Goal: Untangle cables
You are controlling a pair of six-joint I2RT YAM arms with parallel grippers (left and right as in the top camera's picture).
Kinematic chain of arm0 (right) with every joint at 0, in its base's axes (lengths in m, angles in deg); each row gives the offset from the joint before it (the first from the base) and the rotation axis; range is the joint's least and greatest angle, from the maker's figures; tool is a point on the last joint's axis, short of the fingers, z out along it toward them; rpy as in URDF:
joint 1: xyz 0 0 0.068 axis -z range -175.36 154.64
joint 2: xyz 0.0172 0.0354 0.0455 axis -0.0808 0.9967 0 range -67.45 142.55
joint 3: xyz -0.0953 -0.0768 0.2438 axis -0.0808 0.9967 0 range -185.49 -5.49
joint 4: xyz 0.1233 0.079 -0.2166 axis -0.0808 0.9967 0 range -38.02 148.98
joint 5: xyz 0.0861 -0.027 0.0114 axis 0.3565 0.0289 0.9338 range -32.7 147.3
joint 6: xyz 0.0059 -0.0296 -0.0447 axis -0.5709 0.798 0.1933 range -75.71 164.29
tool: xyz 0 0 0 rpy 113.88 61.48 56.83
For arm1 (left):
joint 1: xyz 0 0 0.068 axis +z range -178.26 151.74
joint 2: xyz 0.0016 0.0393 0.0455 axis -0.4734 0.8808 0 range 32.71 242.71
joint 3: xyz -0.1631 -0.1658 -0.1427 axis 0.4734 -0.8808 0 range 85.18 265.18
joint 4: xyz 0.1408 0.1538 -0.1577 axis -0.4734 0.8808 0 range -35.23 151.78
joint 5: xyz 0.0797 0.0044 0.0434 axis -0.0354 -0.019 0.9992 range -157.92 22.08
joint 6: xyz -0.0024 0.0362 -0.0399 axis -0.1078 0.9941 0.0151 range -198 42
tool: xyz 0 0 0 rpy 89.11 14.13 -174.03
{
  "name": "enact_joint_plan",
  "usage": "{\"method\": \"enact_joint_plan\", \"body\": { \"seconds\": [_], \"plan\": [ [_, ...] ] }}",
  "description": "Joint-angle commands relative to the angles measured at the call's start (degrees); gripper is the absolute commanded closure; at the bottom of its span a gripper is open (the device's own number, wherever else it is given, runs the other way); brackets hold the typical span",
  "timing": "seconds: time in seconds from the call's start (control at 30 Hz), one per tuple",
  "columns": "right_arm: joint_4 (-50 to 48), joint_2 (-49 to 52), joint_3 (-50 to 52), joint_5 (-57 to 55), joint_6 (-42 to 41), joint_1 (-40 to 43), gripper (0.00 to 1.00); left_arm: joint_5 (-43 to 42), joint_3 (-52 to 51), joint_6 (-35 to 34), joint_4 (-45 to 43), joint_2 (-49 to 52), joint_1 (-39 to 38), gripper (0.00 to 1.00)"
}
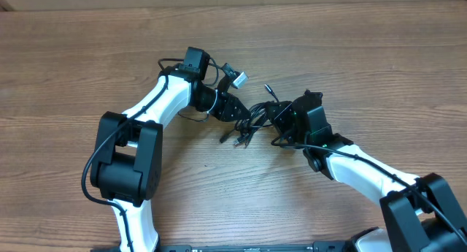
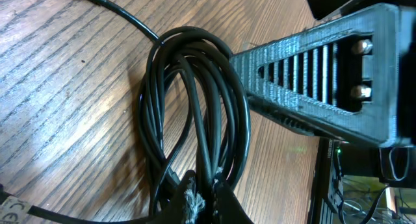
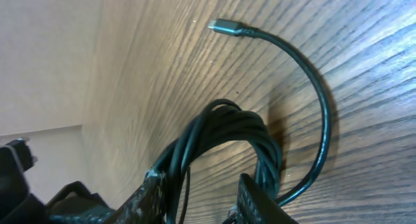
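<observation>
Left gripper (image 1: pixel 241 113) clenched, pinching strands of the cables (image 1: pixel 248 129). The cables are a black coil lying on the table (image 1: pixel 365 55), between the two grippers. Right gripper (image 1: pixel 277 117) part-closed, at the coil's other side. One loose plug (image 3: pixel 224 26) end arcs out flat on the wood.

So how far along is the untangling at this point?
Done: little; one plug end lies free on the table. In hand: the cables form one coiled knot, the left claw shut on one side, the right claw part open at the other. Left: separating every cord.
</observation>
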Motion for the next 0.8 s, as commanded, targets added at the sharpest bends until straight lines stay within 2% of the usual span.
{"method": "enact_joint_plan", "body": {
  "seconds": [0.0, 0.6, 0.77],
  "plan": [
    [0.2, 0.9, -0.9, -0.3, 0.5, -0.2, 0.68, 1.2, 1.0, -0.4, 0.0, 0.4, -0.3, 0.96],
    [4.3, 1.0, -0.9, -2.3, 0.5, -0.2, 0.67, 1.2, 1.0, -0.4, 0.0, 0.4, -0.3, 0.96],
    [1.0, 1.0, -0.9, 1.6, 0.5, -0.2, 0.67, 1.2, 1.0, -0.4, 0.0, 0.4, -0.3, 0.96]
  ]
}}
